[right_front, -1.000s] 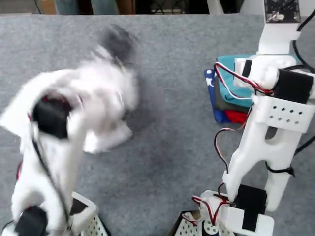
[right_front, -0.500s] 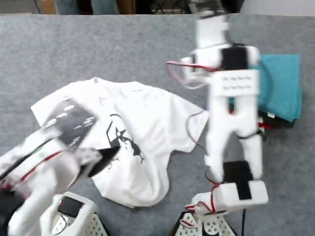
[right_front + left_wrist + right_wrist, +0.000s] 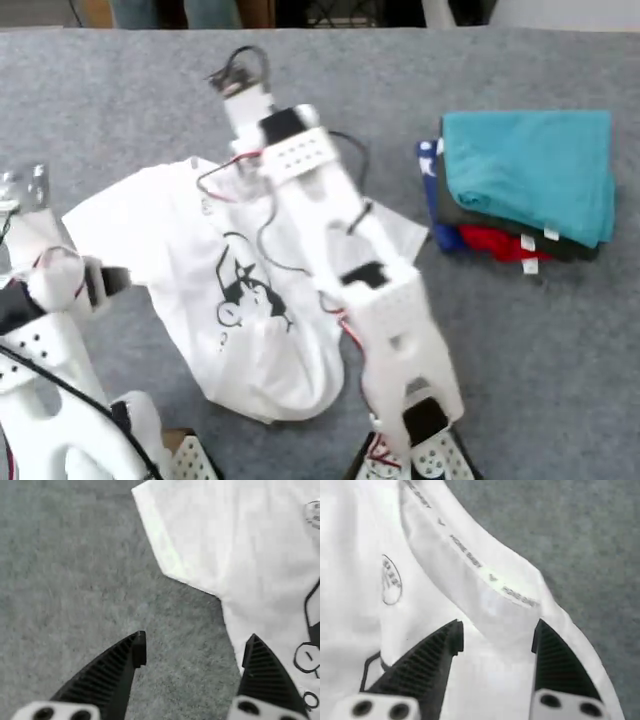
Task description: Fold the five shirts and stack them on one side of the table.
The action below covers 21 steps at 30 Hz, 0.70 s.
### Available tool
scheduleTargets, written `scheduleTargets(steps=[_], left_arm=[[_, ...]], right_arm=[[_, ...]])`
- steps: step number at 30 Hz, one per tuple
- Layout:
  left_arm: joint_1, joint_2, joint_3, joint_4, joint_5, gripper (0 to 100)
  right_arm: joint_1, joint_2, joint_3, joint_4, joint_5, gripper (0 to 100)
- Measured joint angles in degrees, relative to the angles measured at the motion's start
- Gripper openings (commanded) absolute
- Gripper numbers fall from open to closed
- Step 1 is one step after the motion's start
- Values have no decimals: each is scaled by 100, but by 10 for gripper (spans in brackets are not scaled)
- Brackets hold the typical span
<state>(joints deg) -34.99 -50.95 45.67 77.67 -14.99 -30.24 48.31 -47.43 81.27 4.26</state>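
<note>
Lying on the desk (image 3: 120,90): the white shirt (image 3: 270,330) is lying rumpled left of centre, its black print facing up.
Stack: the folded shirts (image 3: 525,180) are sitting at the desk's right side, teal on top of dark grey, red and blue, close beside the white shirt.
Right gripper (image 3: 495,630): it is hovering over the collar (image 3: 470,565), its fingers (image 3: 425,660) standing wide and gripping nothing.
Left gripper (image 3: 195,647): it is hanging over bare grey desk just beside a sleeve (image 3: 170,545), its fingers spread wide and holding nothing.
</note>
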Motion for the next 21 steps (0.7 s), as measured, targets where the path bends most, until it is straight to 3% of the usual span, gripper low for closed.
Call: scheduleTargets(steps=[10,15,21], left_arm=[[-1521,1125,782,-782,35,321],[-1600,1415,782,-862,35,321],[-1574,1468,782,-862,44,321]], right_arm=[[-993,2374,-3191,624,0,220],[-932,3095,-3991,668,0,8],[-273,3209,-4440,747,246,14]])
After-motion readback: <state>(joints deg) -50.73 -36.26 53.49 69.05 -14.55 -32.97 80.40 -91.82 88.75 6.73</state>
